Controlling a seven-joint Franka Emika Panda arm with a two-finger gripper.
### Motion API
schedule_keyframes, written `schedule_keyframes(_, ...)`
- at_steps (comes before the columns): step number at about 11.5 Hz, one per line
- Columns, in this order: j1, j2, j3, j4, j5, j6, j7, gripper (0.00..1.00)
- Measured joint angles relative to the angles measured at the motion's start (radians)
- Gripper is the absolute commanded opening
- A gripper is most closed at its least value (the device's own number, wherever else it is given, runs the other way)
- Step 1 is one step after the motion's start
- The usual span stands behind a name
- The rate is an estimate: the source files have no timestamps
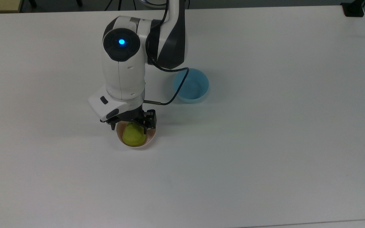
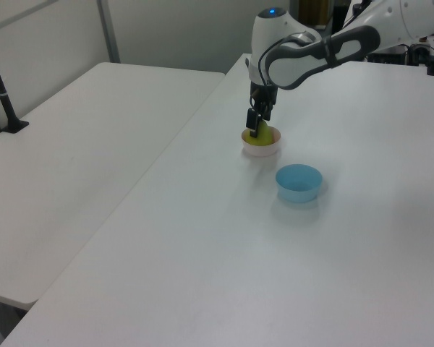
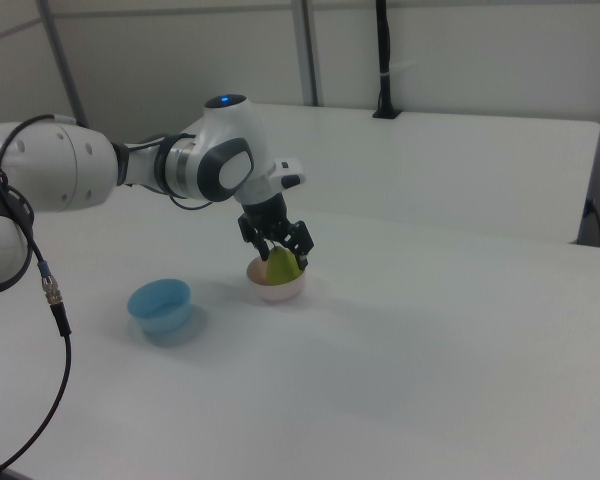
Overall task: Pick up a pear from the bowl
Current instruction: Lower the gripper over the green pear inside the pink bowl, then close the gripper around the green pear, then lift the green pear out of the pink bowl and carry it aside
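Note:
A yellow-green pear [image 1: 134,137] stands upright in the small pale pink bowl [image 1: 151,136] on the white table. My gripper [image 1: 128,129] has come down over the bowl and is open, one black finger on each side of the pear's upper part. The wrist hides the pear's stem from the top view. In the left view the gripper [image 2: 254,126] hangs just over the pear [image 2: 260,139] in the bowl [image 2: 262,150]. In the right view the gripper [image 3: 281,256] straddles the pear [image 3: 283,268] above the bowl [image 3: 278,292].
A light blue bowl [image 1: 191,86] sits with nothing in it beside the arm's cable, up and to the top view's right of the pink bowl; the blue bowl [image 2: 299,182] [image 3: 160,303] shows in both side views. A second white table [image 2: 72,159] adjoins on the left view's left.

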Motion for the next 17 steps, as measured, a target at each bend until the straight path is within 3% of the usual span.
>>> schedule_keyframes(2,0.013,0.016,0.0,0.0,0.0,0.014,-0.001,0.83)
schedule_keyframes(4,0.025,0.022,0.0,0.0,-0.001,0.029,-0.001,0.62)
schedule_keyframes(6,0.026,0.023,0.0,0.0,-0.02,0.029,-0.001,0.34)
schedule_keyframes(7,0.027,0.021,0.0,0.004,-0.024,0.03,-0.001,0.27)
schedule_keyframes(12,0.028,-0.001,0.0,0.019,-0.025,0.022,-0.009,0.27)
schedule_keyframes(15,0.022,-0.121,-0.005,-0.017,-0.024,-0.046,-0.031,0.26)
schedule_keyframes(17,0.009,-0.227,-0.008,-0.122,-0.024,-0.056,-0.104,0.27)
